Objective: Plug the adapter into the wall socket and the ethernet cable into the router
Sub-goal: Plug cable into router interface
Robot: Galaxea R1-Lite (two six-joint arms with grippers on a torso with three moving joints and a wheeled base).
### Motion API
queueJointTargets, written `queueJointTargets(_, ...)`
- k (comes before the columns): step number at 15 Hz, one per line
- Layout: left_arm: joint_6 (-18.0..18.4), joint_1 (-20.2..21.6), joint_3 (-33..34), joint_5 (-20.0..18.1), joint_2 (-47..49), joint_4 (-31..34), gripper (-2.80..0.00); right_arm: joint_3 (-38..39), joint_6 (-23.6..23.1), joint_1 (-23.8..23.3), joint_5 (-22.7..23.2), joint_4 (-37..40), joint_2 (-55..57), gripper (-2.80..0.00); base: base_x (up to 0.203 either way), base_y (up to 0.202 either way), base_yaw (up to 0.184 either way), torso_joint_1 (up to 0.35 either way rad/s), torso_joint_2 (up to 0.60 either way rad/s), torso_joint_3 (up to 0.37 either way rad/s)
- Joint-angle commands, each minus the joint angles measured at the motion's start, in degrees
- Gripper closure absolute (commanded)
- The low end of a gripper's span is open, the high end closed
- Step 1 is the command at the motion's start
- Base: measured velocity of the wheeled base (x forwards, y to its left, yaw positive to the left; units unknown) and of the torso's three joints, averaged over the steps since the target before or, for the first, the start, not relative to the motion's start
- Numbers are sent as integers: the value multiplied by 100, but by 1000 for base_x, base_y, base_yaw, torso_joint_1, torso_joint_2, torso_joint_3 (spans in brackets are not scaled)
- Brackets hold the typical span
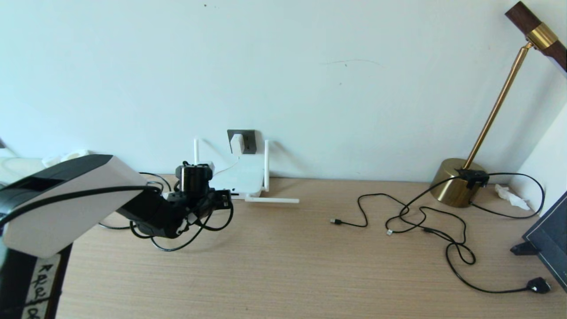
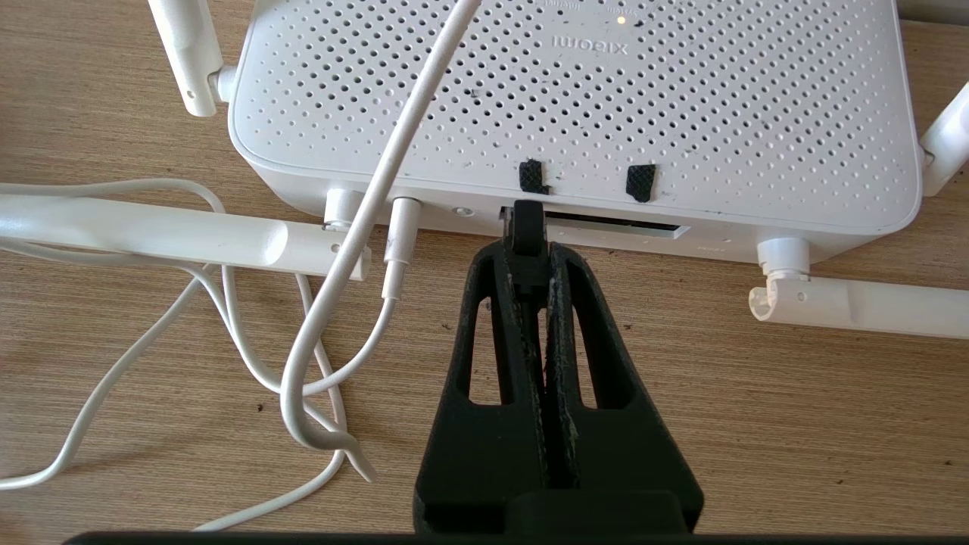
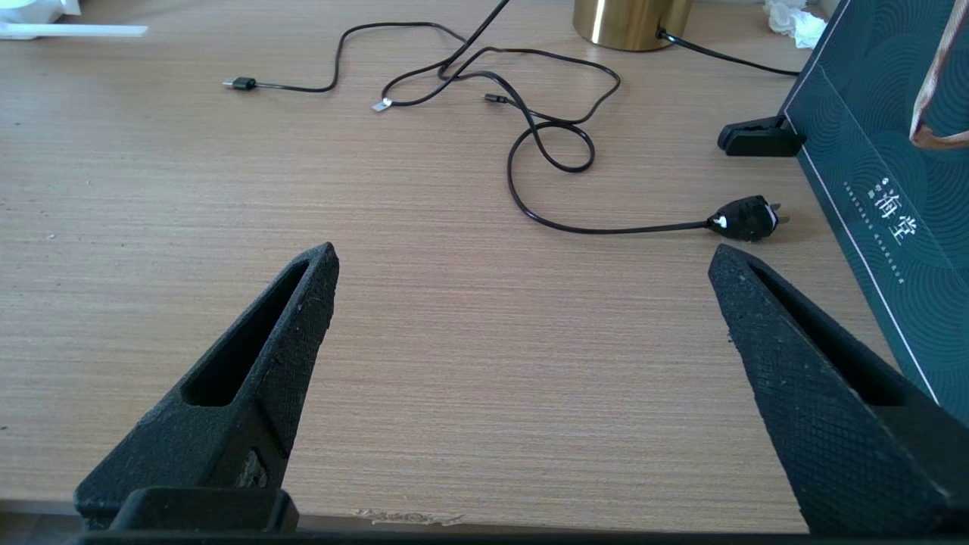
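The white adapter (image 1: 237, 143) sits in the dark grey wall socket (image 1: 249, 141), and its thin white cord (image 2: 378, 204) runs down to the router's edge. The white router (image 1: 241, 178) (image 2: 575, 98) lies flat under the socket, with its antennas spread out. My left gripper (image 1: 220, 200) (image 2: 530, 253) is shut on the black boot of the ethernet cable (image 2: 528, 225). The boot's tip is at the left end of the router's dark port slot; how deep the plug sits is hidden. The cable's black loops (image 1: 177, 241) hang below the left arm. My right gripper (image 3: 522, 253) is open over bare desk.
A brass lamp base (image 1: 456, 182) stands at the back right. Thin black cords (image 1: 425, 221) trail across the desk to a flat black plug (image 1: 538, 285) (image 3: 746, 218). A dark teal box (image 3: 886, 189) leans at the right edge. A router antenna (image 1: 271, 200) lies flat.
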Motion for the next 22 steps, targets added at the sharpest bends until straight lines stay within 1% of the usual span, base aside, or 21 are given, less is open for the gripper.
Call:
queueJointTargets(1, 23, 13, -1, 6, 90, -27, 0, 1, 1, 2, 0, 6, -2, -280, 0, 0, 0, 0, 0, 0)
queueJointTargets(22, 25, 22, -19, 15, 173, -71, 0, 1, 1, 2, 0, 6, -2, -280, 0, 0, 0, 0, 0, 0)
